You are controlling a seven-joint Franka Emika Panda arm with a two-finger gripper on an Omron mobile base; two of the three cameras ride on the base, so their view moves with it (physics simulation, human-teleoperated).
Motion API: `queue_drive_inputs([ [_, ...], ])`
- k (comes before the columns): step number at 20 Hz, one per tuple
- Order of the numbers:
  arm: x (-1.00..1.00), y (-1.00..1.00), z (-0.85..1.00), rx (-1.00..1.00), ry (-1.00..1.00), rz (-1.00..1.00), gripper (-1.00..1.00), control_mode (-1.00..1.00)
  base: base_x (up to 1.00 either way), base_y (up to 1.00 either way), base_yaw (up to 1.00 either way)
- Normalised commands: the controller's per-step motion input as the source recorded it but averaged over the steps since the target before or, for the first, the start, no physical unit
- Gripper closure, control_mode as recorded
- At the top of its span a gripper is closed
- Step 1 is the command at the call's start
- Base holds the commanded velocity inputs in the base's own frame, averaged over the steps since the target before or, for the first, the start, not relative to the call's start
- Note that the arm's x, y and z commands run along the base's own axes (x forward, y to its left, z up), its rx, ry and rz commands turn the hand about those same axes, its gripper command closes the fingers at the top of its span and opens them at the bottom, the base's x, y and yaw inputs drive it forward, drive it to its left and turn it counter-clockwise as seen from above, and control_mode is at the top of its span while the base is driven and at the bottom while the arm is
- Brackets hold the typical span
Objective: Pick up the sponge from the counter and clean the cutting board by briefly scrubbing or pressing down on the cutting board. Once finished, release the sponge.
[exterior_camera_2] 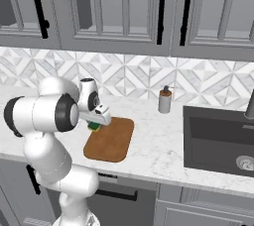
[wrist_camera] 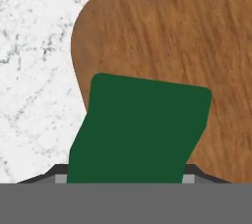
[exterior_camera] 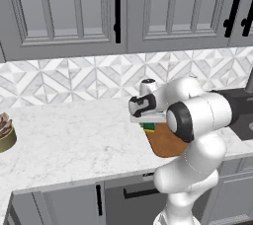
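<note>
We've got the gripper (wrist_camera: 125, 179) clamped on the sponge (wrist_camera: 140, 129) over the far-left corner of the cutting board (wrist_camera: 197, 46) on the desk (wrist_camera: 34, 61), probably just touching it, so next we press down, scrub briefly, then let go.

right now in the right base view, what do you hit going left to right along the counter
sponge held in the tool → cutting board → soap dispenser → sink
</note>
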Motion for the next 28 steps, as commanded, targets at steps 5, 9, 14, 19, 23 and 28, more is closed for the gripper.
queue_drive_inputs([
  [5, 0.18, 0.0, -0.09, -0.06, 0.0, 0.02, 1.0, -1.0, 0.0, 0.0, 0.0],
  [9, 0.0, 0.0, -0.29, -0.03, 0.0, 0.0, 1.0, -1.0, 0.0, 0.0, 0.0],
  [14, -0.13, 0.0, -0.25, 0.0, -0.05, 0.0, 1.0, -1.0, 0.0, 0.0, 0.0],
  [19, -0.21, 0.0, -0.1, 0.0, -0.01, 0.0, 1.0, -1.0, 0.0, 0.0, 0.0],
  [23, -0.35, 0.0, -0.12, 0.0, 0.0, 0.01, 1.0, -1.0, 0.0, 0.0, 0.0],
  [28, -0.36, 0.0, -0.19, 0.0, 0.0, 0.0, 1.0, -1.0, 0.0, 0.0, 0.0],
])
